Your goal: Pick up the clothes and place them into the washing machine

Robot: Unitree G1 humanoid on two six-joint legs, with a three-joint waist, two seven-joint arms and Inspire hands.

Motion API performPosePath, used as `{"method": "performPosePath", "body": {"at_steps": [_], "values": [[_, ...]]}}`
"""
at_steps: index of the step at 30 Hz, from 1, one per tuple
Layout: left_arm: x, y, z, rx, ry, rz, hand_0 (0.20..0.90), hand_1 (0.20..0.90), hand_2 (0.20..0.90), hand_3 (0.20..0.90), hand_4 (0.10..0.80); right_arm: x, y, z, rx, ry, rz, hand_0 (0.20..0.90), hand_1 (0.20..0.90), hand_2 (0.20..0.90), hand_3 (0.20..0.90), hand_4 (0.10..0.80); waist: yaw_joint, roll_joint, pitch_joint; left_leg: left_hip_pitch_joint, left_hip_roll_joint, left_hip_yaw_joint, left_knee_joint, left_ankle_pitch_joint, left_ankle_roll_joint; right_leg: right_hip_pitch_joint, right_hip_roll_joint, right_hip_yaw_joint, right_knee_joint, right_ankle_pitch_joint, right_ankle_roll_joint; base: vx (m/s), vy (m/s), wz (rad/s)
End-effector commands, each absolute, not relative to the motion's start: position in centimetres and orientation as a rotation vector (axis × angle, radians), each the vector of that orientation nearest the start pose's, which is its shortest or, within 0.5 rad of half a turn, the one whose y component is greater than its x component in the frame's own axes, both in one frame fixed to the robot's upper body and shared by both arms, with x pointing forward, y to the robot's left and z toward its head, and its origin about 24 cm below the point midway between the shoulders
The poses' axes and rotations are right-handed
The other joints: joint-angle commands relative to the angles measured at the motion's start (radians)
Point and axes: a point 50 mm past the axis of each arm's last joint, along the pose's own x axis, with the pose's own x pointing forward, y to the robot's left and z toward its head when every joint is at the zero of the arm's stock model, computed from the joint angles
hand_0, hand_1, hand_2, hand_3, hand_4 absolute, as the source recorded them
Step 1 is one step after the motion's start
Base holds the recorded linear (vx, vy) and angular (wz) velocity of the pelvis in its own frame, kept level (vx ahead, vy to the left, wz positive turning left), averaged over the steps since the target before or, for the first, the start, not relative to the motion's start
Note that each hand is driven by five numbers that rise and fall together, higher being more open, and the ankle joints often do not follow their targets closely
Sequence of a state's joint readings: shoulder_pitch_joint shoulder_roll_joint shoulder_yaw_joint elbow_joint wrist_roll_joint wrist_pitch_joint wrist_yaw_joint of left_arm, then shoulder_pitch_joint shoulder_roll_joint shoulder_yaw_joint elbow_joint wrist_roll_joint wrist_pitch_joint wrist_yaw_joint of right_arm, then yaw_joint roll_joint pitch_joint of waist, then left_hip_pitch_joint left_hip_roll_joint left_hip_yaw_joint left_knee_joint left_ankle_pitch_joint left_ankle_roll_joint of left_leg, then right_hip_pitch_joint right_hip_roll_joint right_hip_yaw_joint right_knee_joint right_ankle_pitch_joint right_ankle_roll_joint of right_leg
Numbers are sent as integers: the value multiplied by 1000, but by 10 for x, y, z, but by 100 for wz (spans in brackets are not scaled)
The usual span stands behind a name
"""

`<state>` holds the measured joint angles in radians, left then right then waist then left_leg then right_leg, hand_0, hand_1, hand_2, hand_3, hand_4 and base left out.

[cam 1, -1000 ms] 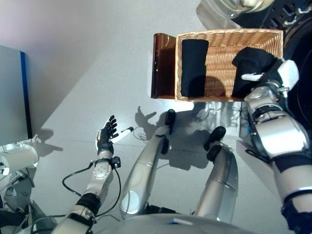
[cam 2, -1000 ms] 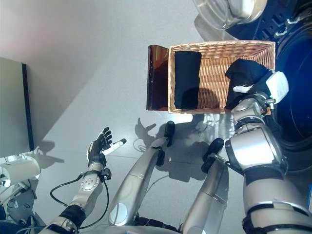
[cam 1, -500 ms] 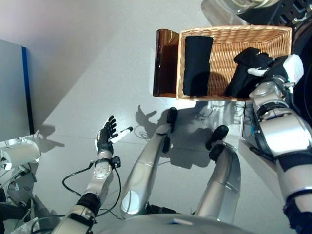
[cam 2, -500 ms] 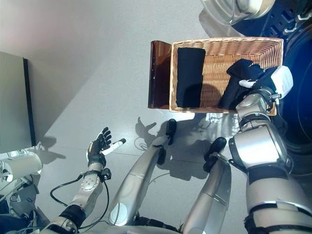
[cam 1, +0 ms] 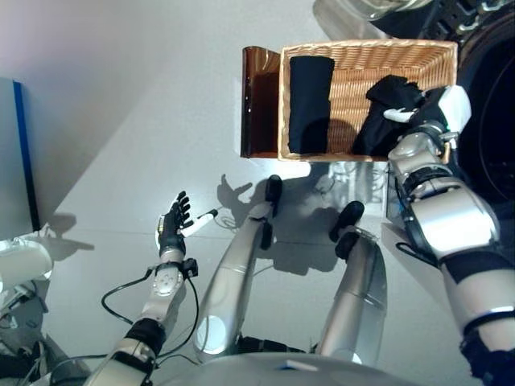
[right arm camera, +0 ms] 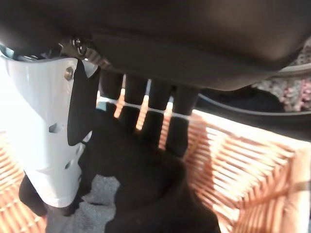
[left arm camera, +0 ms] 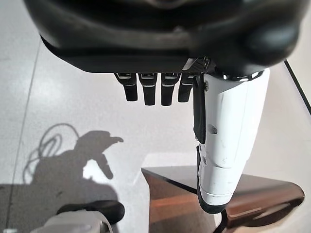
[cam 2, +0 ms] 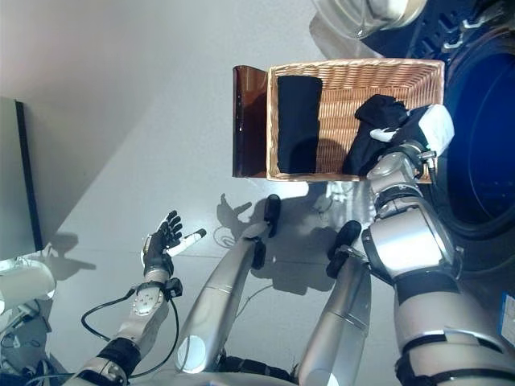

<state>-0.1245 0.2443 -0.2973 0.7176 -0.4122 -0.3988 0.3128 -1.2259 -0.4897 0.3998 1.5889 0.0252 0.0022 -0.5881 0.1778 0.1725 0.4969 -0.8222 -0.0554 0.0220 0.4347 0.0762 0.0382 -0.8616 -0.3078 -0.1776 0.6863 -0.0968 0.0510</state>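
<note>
R robot hand [cam 2: 405,133] is gripping the bunched black garment [cam 2: 372,137] w/ fingers and thumb curled round it, bunching it above the wicker basket [cam 2: 354,72] floor so it can clear the rim toward the washing machine drum [cam 2: 479,153] just beside. A folded black garment [cam 2: 298,121] is lying further left. L robot hand [cam 1: 173,225] is hanging open and holding nothing, well apart.

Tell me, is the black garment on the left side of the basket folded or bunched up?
Folded: the left black garment lies flat as a neat rectangle in the wicker basket.
</note>
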Motion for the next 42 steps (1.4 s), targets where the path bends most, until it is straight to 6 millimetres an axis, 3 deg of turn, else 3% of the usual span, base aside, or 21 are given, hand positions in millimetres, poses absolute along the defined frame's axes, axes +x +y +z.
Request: {"method": "performPosePath", "body": {"at_steps": [1,11,25,36,37,39,42], "values": [[232,218,-52,10,229,350,900,900,900,900,800,396,-285,194,-797,54,-812,900,900,900,900,800,15,28,-10,-27,-38,25,2,-75,-50,58,16,2,-88,14,4,9,1,-12],[233,227,-51,14,225,379,900,900,900,900,800,398,-275,178,-662,58,-777,900,900,900,900,800,22,10,10,-28,-34,24,24,-90,-48,65,14,-7,-82,7,7,2,2,-1],[244,223,-41,17,179,363,900,900,900,900,800,395,-280,174,-605,75,-788,900,900,900,900,800,68,16,23,-100,-45,-4,67,-102,-50,31,-3,-42,-49,-22,5,28,-6,11],[249,213,-28,-18,110,336,900,900,900,900,800,388,-307,203,-635,43,-889,900,900,900,900,800,105,49,23,-197,-67,-29,112,-107,-48,-55,-24,-60,34,-61,1,7,-1,18],[247,214,-29,-22,110,342,900,900,900,900,800,388,-307,207,-650,37,-897,538,538,538,538,541,105,48,23,-204,-66,-31,111,-104,-50,-61,-24,-62,34,-63,0,5,13,7],[247,214,-28,-30,109,350,900,900,900,900,800,388,-306,207,-644,31,-899,200,200,200,200,300,105,48,23,-205,-66,-32,108,-103,-51,-65,-23,-60,35,-62,0,0,4,-3],[242,216,-30,-39,115,366,900,900,900,900,800,390,-303,209,-654,16,-896,200,200,200,200,300,96,42,23,-211,-64,-33,108,-101,-53,-73,-21,-61,36,-61,-1,-1,3,-3]]}}
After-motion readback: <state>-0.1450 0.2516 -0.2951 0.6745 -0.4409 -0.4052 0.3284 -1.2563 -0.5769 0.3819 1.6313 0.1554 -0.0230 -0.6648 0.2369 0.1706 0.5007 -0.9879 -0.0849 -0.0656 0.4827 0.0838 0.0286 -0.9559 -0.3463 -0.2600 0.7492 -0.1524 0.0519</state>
